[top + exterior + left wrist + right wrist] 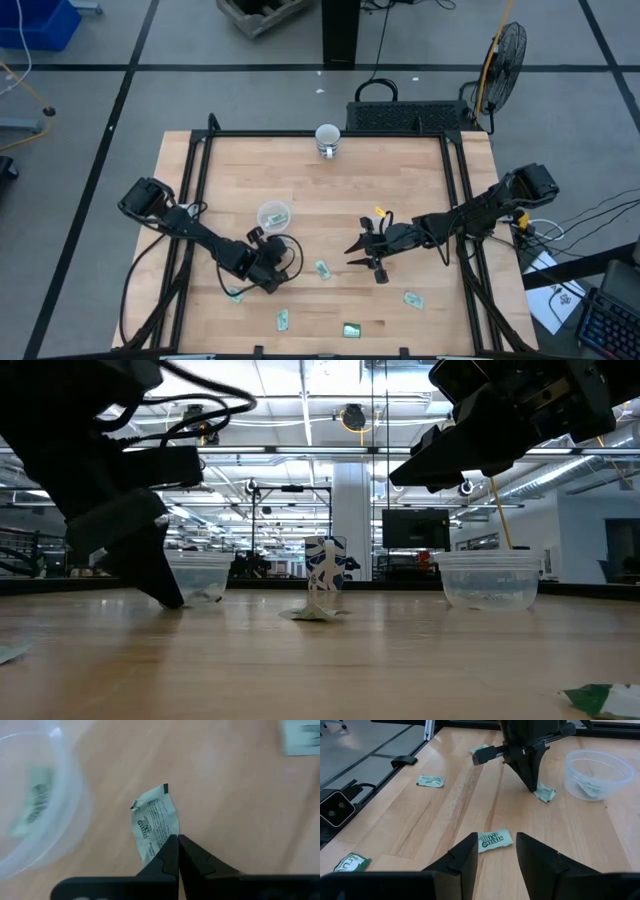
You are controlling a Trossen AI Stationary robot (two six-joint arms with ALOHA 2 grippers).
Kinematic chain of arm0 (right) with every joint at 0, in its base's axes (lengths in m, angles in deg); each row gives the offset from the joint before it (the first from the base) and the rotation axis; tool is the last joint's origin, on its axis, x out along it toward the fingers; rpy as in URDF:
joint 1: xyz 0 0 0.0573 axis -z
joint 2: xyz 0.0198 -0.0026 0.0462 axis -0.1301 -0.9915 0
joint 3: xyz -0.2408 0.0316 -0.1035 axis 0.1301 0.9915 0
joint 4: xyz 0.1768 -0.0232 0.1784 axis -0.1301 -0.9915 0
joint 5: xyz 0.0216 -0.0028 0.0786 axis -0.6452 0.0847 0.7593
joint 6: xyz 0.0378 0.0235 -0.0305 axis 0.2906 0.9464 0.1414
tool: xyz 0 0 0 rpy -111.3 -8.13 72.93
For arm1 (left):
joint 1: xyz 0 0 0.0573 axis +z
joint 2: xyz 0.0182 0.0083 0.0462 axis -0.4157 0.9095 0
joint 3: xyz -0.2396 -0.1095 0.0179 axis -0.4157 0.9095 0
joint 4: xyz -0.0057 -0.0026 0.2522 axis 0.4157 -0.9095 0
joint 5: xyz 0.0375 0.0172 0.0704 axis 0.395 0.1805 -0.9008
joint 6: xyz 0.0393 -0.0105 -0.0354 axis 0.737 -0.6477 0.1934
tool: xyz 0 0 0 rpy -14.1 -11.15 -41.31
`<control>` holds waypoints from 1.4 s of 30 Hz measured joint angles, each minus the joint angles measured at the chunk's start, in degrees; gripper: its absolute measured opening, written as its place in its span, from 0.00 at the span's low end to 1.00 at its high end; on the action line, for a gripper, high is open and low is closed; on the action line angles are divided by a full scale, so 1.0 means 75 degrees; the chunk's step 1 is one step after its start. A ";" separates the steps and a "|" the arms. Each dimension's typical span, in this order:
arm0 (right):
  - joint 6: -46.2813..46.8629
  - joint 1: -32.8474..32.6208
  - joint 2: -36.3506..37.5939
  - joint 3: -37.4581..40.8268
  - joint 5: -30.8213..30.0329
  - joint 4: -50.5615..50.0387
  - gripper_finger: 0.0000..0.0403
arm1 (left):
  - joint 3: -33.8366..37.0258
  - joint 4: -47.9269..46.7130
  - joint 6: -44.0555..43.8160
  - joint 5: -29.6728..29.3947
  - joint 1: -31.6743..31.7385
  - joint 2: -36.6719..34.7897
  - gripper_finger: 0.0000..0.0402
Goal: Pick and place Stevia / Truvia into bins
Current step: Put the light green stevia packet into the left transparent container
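My left gripper [266, 268] points down at the table just near of a clear cup [273, 215] and is shut on a green-and-white sachet [152, 820]. One sachet [34, 800] lies inside that cup. My right gripper [495, 851] is open and raised above the table. Its fingers point towards a sachet [495, 840] lying flat below and beyond their tips, without touching it. More sachets lie flat on the wood: [283, 319], [351, 330], [413, 299], [235, 293]. A second clear cup [490, 578] shows in the low view. My left gripper pinches the sachet between its two fingers at one short end [159, 846]. The fingers come from above, pointing down. The rest of the sachet sticks out ahead of the fingertips, crumpled, and in the right wrist view it [545, 794] sits low at the table beside the cup.
An opaque white cup [327, 138] stands near the table's far edge, in the middle. Black frame rails [195, 180] run along the left, right and far sides. Bare wood lies across the far half.
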 joint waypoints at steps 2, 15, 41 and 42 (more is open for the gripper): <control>0.0000 0.0000 0.0000 0.0000 0.0000 0.0002 0.31 | -0.0294 -0.0061 0.0310 0.0251 0.0000 0.0025 0.01; 0.0000 -0.0003 0.0000 0.0000 0.0000 0.0003 0.31 | -0.3488 -0.6413 -0.0101 -0.1002 0.0508 -0.0009 0.01; 0.0000 -0.0003 0.0000 0.0000 0.0000 0.0000 0.31 | -0.2731 -0.5037 0.1582 0.1887 0.2516 -0.0018 0.01; 0.0003 -0.0003 0.0000 0.0000 0.0000 0.0000 0.31 | -0.2627 -0.5078 0.1535 0.1893 0.2569 -0.0018 0.01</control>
